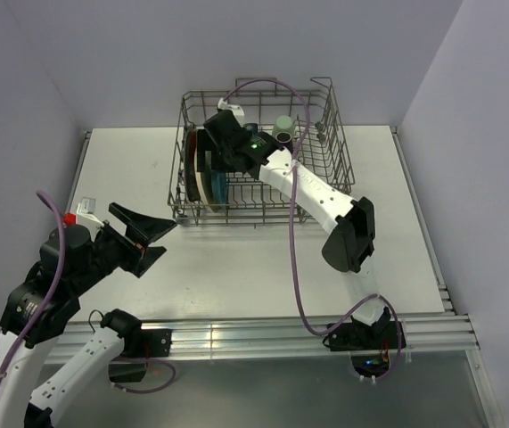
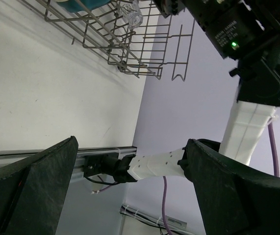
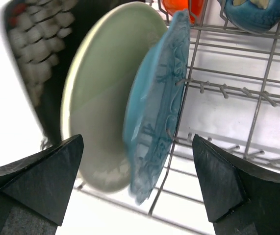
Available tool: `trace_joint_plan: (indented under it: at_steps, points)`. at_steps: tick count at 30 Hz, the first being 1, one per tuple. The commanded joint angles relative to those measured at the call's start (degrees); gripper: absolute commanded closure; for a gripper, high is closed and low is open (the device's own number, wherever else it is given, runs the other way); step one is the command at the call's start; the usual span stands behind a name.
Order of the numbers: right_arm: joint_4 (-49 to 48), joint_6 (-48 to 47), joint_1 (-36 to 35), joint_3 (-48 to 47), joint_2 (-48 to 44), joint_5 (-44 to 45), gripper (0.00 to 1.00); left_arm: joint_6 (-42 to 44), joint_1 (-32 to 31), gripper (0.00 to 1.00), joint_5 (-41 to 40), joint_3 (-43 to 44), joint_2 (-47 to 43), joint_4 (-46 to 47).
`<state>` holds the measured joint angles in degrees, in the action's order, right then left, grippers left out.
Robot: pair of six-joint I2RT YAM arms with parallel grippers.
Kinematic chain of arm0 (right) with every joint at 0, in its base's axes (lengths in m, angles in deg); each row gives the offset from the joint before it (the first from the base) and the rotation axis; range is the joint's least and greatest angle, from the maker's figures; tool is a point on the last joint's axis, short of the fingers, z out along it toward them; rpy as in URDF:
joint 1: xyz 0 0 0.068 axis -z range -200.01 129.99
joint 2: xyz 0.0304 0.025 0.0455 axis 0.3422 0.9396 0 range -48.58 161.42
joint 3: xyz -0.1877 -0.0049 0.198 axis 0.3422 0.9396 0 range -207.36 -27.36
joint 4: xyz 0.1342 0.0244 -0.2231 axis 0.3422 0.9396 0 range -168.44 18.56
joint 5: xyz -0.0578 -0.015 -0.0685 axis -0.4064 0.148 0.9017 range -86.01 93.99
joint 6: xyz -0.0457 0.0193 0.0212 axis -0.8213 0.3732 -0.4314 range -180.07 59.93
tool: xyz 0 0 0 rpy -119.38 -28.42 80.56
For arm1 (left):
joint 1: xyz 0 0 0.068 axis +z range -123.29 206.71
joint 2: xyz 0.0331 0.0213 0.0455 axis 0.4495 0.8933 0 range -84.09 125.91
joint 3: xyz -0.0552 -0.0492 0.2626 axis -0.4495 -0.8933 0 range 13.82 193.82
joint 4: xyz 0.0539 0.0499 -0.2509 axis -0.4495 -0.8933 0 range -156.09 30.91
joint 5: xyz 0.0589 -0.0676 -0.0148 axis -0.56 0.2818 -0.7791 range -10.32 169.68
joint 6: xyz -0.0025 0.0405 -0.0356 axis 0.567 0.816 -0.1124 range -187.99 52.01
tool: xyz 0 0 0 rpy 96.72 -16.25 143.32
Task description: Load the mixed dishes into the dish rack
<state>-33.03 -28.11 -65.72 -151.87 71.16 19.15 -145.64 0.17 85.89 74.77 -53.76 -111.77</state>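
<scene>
The dish rack (image 1: 341, 165) stands at the back of the table. At its left end three plates stand on edge side by side: the black square floral plate (image 3: 24, 54), the cream round plate (image 3: 98, 107) and the teal scalloped plate (image 3: 157, 93). My right gripper (image 3: 138, 142) is open above the rack, its fingers short of the teal and cream plates. The red-orange bowl (image 3: 179, 7) and dark bowl (image 3: 255, 12) sit further along the rack. The pale green cup (image 1: 283, 126) and the clear glass (image 2: 132, 14) are in the rack too. My left gripper (image 1: 167, 239) is open and empty over the table's front left.
The rack's wire tines (image 3: 223, 90) rise just right of the teal plate. My right arm (image 1: 321, 201) reaches across the rack's front wall, its purple cable (image 1: 291, 259) looping over the table. A metal rail (image 1: 272, 330) runs along the near table edge.
</scene>
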Motion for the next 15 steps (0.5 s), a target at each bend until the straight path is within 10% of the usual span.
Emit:
trace_joint_plan:
  at_steps: [1, 15]
  points:
    - [1.16, -2.34, -1.48, -3.20, -8.28, 1.72, 0.00, 0.65, 0.09, 0.01, 0.72, -0.83, 0.87, 1.62]
    - [-1.98, -1.48, -10.45, 41.38, -49.02, -7.76, 0.00, -4.70, 0.18, 0.01, 9.42, -14.44, -2.37, 12.68]
